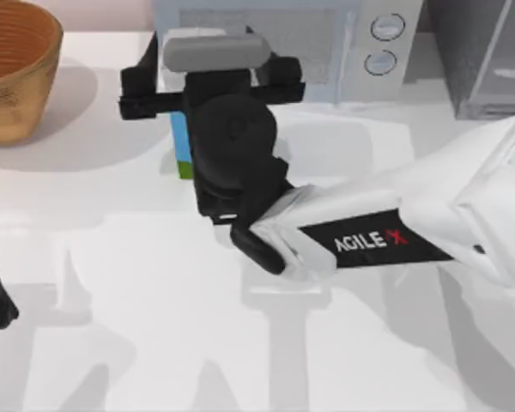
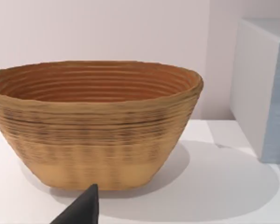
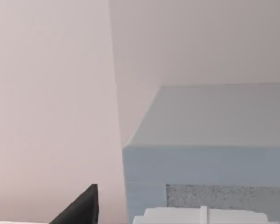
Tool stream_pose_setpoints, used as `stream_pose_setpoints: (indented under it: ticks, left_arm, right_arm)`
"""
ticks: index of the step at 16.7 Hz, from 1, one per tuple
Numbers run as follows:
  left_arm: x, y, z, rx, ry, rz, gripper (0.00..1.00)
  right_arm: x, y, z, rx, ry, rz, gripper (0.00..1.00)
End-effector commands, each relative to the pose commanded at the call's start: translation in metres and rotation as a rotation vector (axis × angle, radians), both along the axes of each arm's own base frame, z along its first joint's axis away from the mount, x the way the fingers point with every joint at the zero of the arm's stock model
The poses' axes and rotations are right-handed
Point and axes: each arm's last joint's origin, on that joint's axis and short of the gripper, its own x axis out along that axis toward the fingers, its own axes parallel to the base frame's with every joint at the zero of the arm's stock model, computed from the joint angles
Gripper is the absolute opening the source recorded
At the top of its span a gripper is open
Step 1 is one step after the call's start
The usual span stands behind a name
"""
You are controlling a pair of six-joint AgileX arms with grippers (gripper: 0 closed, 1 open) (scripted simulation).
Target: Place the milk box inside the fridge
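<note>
The milk box [image 1: 182, 144] is standing on the worktop [image 1: 154, 326] right in front of the microwave [image 1: 360, 43] — probably light and stiff, best squeezed across its flat sides. The right gripper [image 1: 213, 86] is hovering directly over it; can't tell how its jaws are set. The left arm is sitting parked by the basket [image 1: 13, 69].

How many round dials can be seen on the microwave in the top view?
2. Both round dials sit on the microwave's right-hand panel, one directly above the other. The right arm covers the microwave's lower left front, so more controls may be hidden.
</note>
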Motion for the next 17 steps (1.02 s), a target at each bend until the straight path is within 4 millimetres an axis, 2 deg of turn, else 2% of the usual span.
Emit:
stream_pose_setpoints:
  ticks: [4,8,10,17]
  left_arm:
    - [0.000,0.000,0.000,0.000,0.000,0.000,1.00]
    - [0.000,0.000,0.000,0.000,0.000,0.000,1.00]
    - [0.000,0.000,0.000,0.000,0.000,0.000,1.00]
    - [0.000,0.000,0.000,0.000,0.000,0.000,1.00]
  right_arm:
    - [0.004,0.025,-0.057,-0.037,0.059,-0.069,1.00]
    - [0.009,0.035,-0.102,-0.070,0.108,-0.150,1.00]
    - [0.011,0.035,-0.112,-0.076,0.119,-0.176,1.00]
    - [0.012,0.035,-0.112,-0.077,0.120,-0.178,1.00]
